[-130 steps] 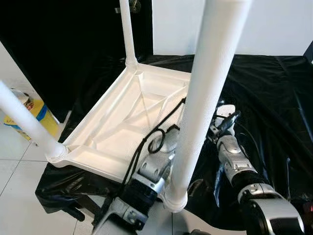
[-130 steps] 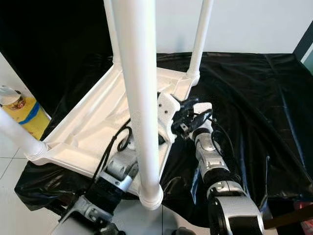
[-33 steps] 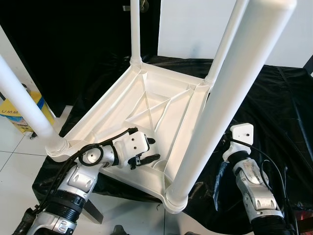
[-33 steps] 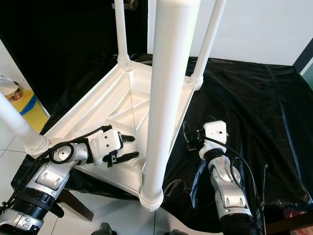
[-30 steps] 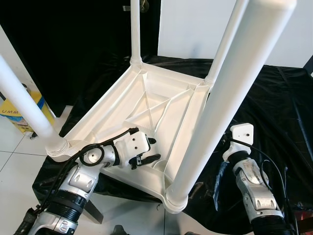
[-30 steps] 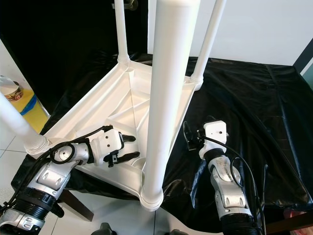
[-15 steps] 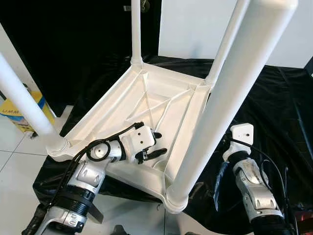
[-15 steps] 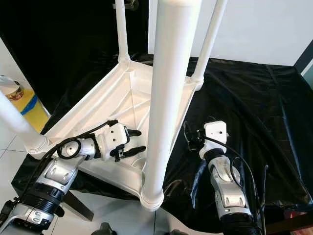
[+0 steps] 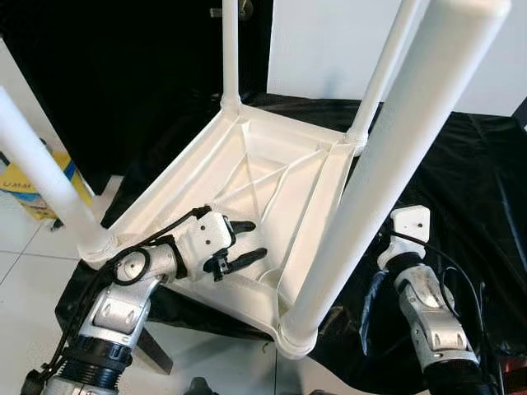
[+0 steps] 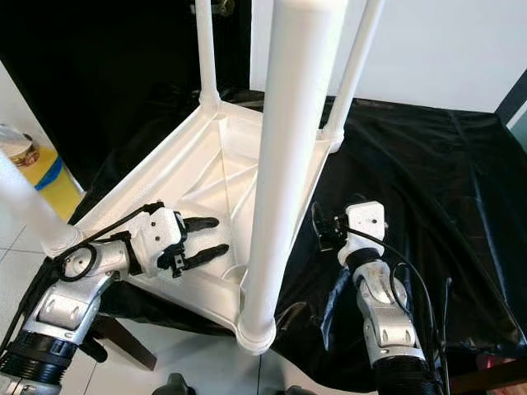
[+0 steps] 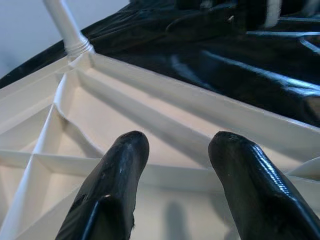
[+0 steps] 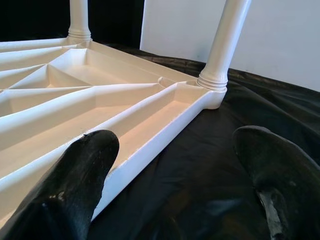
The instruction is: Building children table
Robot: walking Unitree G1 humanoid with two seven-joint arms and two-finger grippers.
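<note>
Four legs (image 9: 395, 177) stand up from the white plastic table (image 9: 247, 185), which lies upside down on a black sheet (image 10: 428, 173), centre-left of frame. Left gripper (image 9: 241, 243) hovers over the ribbed underside lower left, fingers spread, holding nothing. Right gripper (image 12: 175, 165) sits lower right beside the table's edge, wide open, empty. Table looks light, stiff, smooth and slippery; best grabbed at rim or rib, or low on a leg.

Upturned white table (image 9: 272, 177) on black sheet (image 9: 445, 156) over surface.
</note>
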